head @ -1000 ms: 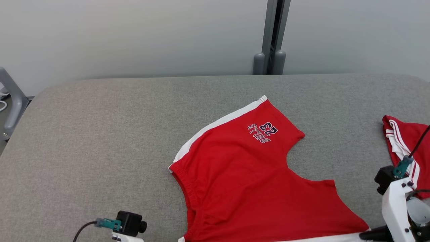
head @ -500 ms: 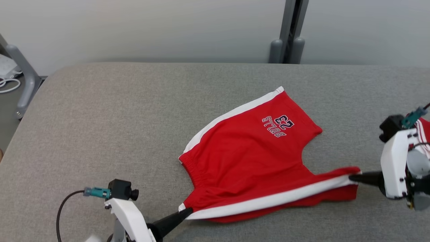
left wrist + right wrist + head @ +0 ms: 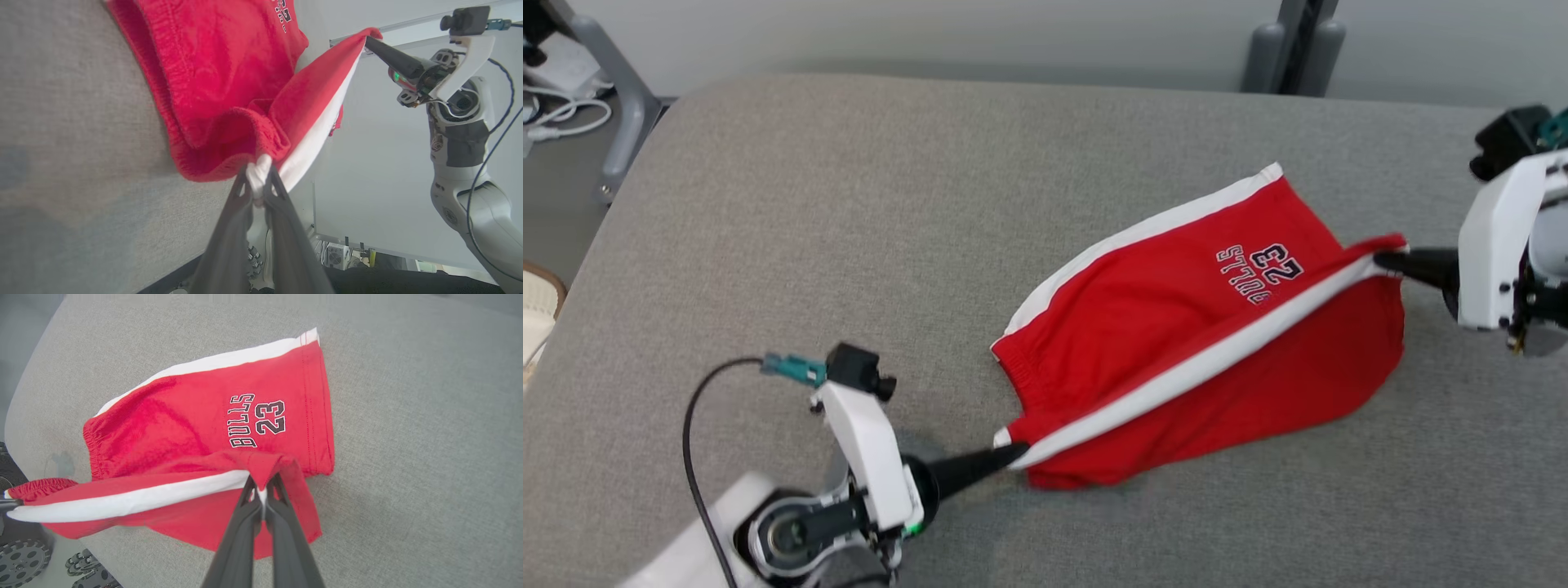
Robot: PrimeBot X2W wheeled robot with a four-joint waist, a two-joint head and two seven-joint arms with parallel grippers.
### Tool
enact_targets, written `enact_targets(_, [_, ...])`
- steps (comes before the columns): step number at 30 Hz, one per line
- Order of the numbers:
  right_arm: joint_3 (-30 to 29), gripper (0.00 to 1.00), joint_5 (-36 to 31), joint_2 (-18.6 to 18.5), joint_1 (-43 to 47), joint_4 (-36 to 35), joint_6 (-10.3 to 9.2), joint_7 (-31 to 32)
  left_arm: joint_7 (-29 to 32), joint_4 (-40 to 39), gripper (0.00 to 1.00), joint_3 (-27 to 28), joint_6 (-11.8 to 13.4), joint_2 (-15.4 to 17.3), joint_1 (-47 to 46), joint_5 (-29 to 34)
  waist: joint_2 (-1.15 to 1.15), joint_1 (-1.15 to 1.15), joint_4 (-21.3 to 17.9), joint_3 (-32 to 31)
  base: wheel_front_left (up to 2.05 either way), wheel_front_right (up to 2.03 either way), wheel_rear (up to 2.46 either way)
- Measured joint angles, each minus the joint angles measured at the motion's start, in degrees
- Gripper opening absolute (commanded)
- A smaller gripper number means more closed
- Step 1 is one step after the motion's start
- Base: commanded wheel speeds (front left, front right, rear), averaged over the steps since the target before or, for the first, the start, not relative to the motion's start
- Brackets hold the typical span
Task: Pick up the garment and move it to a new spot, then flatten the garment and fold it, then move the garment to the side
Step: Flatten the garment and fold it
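**Operator:** What's changed in the last second?

**Spotter:** A second ago the shorts (image 3: 1176,327) lay spread flat on the bench (image 3: 809,204) with both legs open. Now you have the near leg's white stripe (image 3: 1192,367) lifted by both ends and carried up over the far leg. The head camera has tipped and turned too, so part of the shift in that view is the camera's, not the cloth's.

**Operator:** And the grips?

**Spotter:** Your left gripper (image 3: 1005,453) is clamped on the waist end of the stripe, at 7 o'clock of the shorts. The left wrist view shows white cloth bunched between its tips. Your right gripper (image 3: 1384,260) is clamped on the hem end at 2 o'clock, with its fingers pressed together on the fabric. The stripe runs taut between the two, raised off the bench, and the lower leg with the BULLS 23 lettering (image 3: 1262,273) lies flat beneath it.

**Operator:** So where does that put me?

**Spotter:** I'd judge you're mid-fold, leg over leg, with the top leg not yet laid down. The held edge sits short of the far stripe (image 3: 1143,233) at 11 o'clock. You'd want to carry it further before letting go, or the halves won't match.

**Operator:** Any containers?

**Spotter:** None I can make out. The shorts rest straight on the bench's grey cloth, right of its middle, toward 3 o'clock.
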Motion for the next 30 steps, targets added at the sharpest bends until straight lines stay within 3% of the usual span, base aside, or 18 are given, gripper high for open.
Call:
enact_targets(7, [-1.6,0.00,-3.2,3.2,-5.9,4.0,-0.01,-0.2,4.4,2.4,0.00,2.0,1.7,-1.1,-8.7,-1.5,0.00,0.00,1.3,4.3,0.00,0.00,0.00])
enact_targets(13, [-2.1,0.00,-5.5,6.5,-9.6,8.5,-0.01,-0.1,4.4,6.2,0.00,3.7,2.4,-3.9,-13.6,-2.1,0.00,0.00,1.6,7.9,0.00,0.00,0.00])
enact_targets(30, [-4.3,0.00,-7.3,10.3,-14.5,20.3,-0.01,-1.8,3.3,15.1,0.00,4.6,-1.0,-10.1,-17.9,-1.6,0.00,0.00,4.7,12.8,0.00,0.00,0.00])
